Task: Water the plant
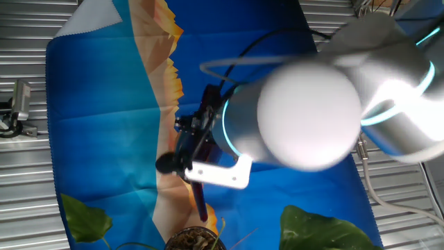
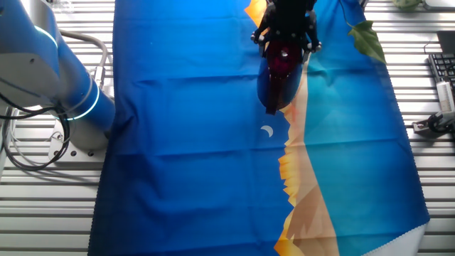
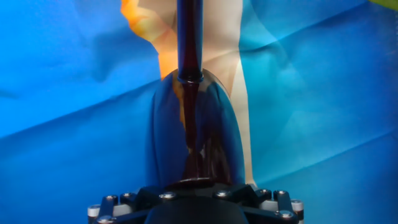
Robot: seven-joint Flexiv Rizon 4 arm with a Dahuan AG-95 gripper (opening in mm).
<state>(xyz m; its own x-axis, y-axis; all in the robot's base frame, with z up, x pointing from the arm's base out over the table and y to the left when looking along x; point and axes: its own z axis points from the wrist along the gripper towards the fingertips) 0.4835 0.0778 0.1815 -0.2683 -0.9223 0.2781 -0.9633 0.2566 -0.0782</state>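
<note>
One end effector [image 2: 286, 44] is clamped on the dark red can [image 3: 194, 134], spout toward the pot [image 1: 194, 240] of brown soil and dry stalks at the bench [image 1: 28, 194] edge.

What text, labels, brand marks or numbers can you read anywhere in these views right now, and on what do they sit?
None can be read in any view.
The blue cloth carries only a printed picture, with a small white crescent and no lettering.
The dark red watering vessel, the gripper and the arm show no marking.
The keyboard at the table edge has keys too small to read.
</note>
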